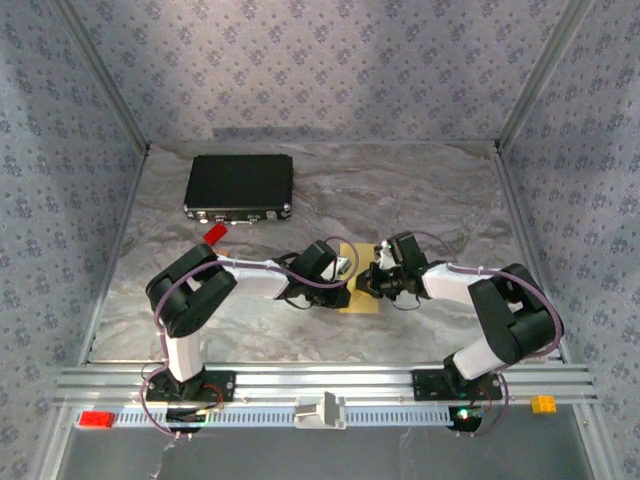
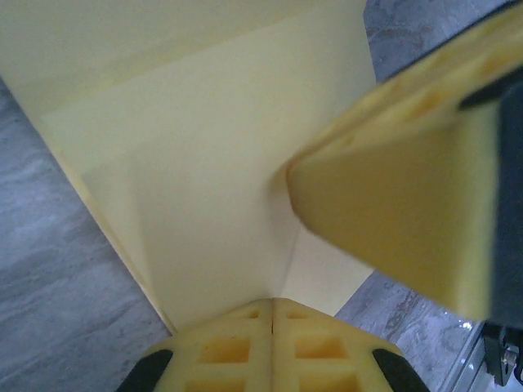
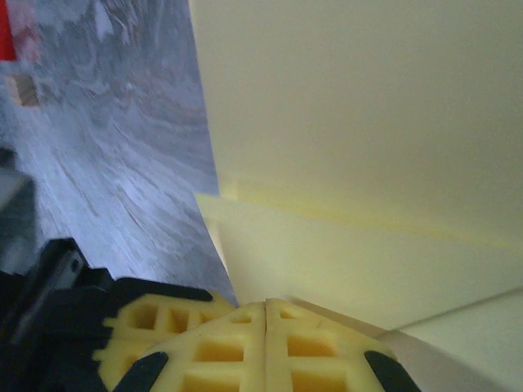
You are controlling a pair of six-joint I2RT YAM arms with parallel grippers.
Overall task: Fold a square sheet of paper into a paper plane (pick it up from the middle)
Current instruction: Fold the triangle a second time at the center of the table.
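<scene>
Pale-yellow square paper sheet (image 2: 212,163), part-folded, pinched at crease by tightly closed left jaws and right jaws, probably to sharpen fold.

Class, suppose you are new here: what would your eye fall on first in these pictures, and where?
Mid-table, the left end effector and the right end effector meet, both shut on a partly folded yellow sheet of paper. At the far left lies a black case, a small red brick just in front of it.
</scene>
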